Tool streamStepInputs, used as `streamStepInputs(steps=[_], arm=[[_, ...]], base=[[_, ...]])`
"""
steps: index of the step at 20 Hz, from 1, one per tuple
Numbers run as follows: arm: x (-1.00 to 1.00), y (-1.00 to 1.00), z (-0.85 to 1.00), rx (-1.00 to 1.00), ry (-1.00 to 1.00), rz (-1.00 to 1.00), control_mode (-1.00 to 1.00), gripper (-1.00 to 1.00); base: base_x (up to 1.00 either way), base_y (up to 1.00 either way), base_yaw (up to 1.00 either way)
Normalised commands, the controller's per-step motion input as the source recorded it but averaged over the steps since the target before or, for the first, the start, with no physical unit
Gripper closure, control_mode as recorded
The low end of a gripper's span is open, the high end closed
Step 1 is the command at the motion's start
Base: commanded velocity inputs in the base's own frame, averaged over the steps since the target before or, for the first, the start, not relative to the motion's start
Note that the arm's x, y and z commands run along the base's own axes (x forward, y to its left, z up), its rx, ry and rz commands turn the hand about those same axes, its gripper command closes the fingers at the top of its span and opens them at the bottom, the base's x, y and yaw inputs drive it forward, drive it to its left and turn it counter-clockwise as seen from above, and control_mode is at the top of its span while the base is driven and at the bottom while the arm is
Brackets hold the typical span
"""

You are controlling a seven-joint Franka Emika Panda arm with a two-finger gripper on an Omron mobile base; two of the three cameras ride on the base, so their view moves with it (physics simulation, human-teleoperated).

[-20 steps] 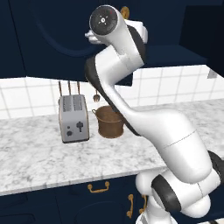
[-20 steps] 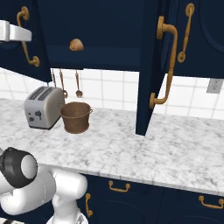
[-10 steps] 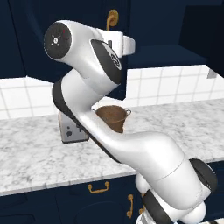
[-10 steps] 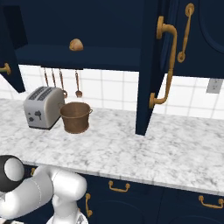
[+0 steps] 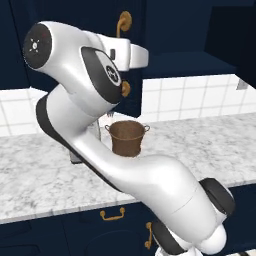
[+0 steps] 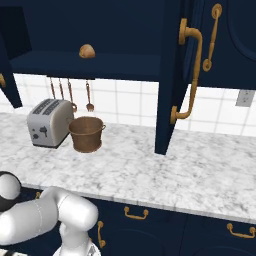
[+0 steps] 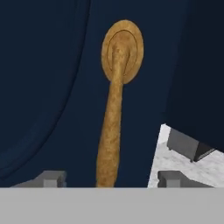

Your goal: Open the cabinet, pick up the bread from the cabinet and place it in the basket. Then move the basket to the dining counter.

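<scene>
Tool (image 7: 106, 180) seen in the hand view with its two tips spread wide, one either side of a brass handle (image 7: 114, 109) on a navy cabinet door (image 7: 52, 87); no contact with the handle can be made out. Cabinet (image 6: 125, 30) is seen with doors swung open in the right base view. Bread (image 6: 87, 51) is seen on the cabinet shelf, toward its back. Basket (image 6: 86, 133) stands upright on the marble bench (image 6: 165, 170), toward the back, just beside the toaster (image 6: 49, 122). Utensils (image 6: 70, 95) hang on the tiled wall behind.
</scene>
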Motion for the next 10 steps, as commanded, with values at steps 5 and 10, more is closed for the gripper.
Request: streamStepInputs(steps=[5, 10], arm=[[-0.96, -0.87, -0.16, 0.2, -0.07, 0.03, -1.0, -1.0], [-0.27, -1.0, 0.0, 0.81, -0.06, 0.17, -1.0, -1.0]], base=[[0.0, 0.0, 0.0], [0.0, 0.0, 0.0]])
